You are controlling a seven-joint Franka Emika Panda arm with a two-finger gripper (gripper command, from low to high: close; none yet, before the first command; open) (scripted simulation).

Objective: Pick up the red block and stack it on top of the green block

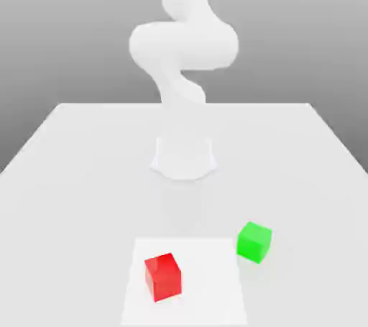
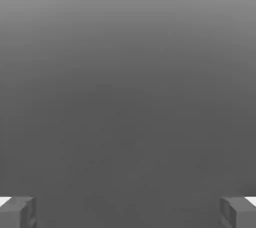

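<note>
While the end effector (image 2: 128,212) stood open and empty, a skewed descent could knock the red block (image 1: 163,276) against the nearby green block (image 1: 254,241).

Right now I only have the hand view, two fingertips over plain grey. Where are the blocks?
Observer: The red block sits on a paler square patch of the table, near its front edge in the exterior view.
Operator: And the green one?
Observer: The green block stands toward the exterior view's right of the red one, a little farther back, with a gap between them.
Operator: Anything stacked?
Observer: No, both rest on the table.
</note>
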